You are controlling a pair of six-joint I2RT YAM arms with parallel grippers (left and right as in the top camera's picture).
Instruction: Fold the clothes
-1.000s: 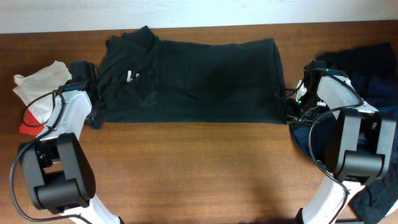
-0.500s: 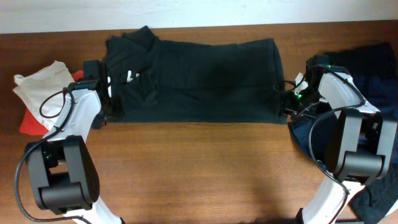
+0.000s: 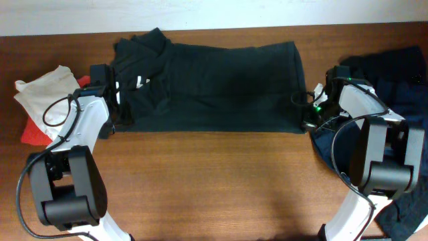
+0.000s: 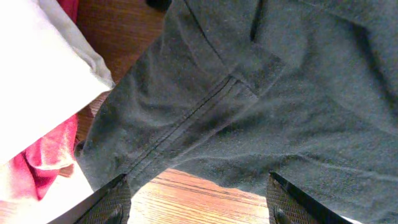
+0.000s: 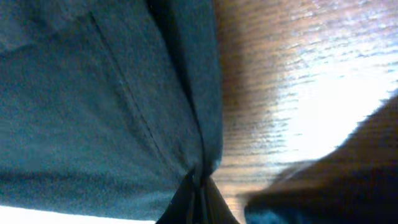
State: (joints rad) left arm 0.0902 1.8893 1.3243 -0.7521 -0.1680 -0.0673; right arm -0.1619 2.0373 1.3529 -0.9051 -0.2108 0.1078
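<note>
A large black T-shirt (image 3: 214, 87) lies folded in a wide band across the far half of the table, with a bit of white lettering (image 3: 140, 81) showing at its left. My left gripper (image 3: 119, 115) is open over the shirt's lower left corner; in the left wrist view its fingers (image 4: 199, 202) straddle bare wood below the sleeve seam (image 4: 186, 118). My right gripper (image 3: 306, 120) is shut on the shirt's lower right hem, which shows pinched between the fingers in the right wrist view (image 5: 198, 186).
A white garment (image 3: 43, 90) and a red one (image 3: 30, 134) lie at the left edge; both also show in the left wrist view (image 4: 43, 68) (image 4: 46, 152). A pile of dark navy clothes (image 3: 401, 87) lies at the right, under the right arm.
My left gripper moved right from beside the white garment onto the shirt's lower left corner. My right gripper shifted slightly left along the hem.
</note>
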